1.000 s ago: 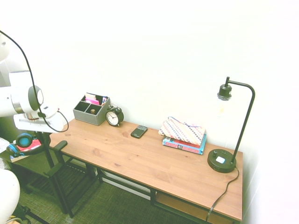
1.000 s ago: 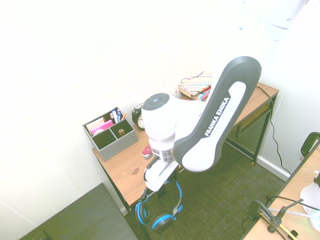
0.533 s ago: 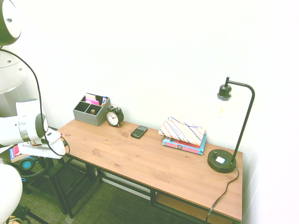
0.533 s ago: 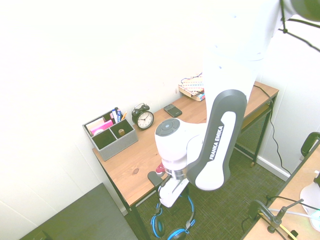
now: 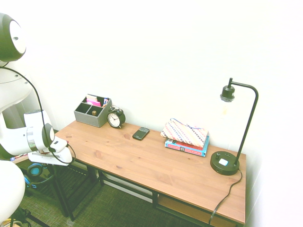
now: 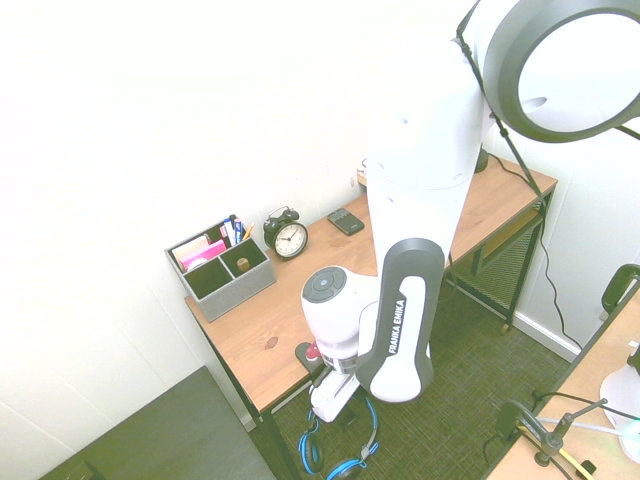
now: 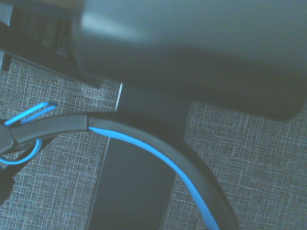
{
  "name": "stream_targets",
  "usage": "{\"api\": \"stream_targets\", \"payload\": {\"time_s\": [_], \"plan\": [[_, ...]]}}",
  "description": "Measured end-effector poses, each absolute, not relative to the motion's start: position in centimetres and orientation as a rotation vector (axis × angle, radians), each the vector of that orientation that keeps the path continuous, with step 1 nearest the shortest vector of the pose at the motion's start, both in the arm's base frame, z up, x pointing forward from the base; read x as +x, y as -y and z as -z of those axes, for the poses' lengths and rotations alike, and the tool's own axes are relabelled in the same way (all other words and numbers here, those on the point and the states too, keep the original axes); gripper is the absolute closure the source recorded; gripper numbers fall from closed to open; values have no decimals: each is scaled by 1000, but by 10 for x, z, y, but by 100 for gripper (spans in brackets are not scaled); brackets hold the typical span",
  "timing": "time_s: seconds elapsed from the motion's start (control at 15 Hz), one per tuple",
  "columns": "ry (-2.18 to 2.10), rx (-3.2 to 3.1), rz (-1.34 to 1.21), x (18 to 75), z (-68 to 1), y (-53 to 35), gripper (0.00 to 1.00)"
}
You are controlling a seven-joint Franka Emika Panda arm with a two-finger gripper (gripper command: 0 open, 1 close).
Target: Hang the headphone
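gripper: being closed on the headband, low in the second exterior view, left of centre (image 6: 346, 416).
headphone: hanging from the grip (image 6: 314, 453), its blue-trimmed cups dangling near the bottom of that frame.
dark holder: sitting at the desk's near edge (image 6: 306, 353), just up and left of the grip; looking like the hanging place.
desk: spreading up and right (image 6: 250, 340).
step: seemingly lining up the carried headphone; hanging is still pending.
next move: probably calling for bringing the band over the holder, lowering, then letting go.
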State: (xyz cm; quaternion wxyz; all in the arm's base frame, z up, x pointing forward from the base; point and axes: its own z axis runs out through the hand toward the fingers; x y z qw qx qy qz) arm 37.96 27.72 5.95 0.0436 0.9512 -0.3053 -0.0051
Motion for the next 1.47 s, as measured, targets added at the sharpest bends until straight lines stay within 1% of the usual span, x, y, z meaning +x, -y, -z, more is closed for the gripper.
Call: {"api": "stream_targets", "payload": {"time_s": [0.93, 1.07, 1.27, 1.47], "plan": [[907, 2904, 25, 394, -66, -280, 0], [907, 2952, 40, 400, -90, -295, 0], [846, 3021, 46, 413, -165, -322, 0], [822, 3031, 39, 427, -240, -315, 0]]}}
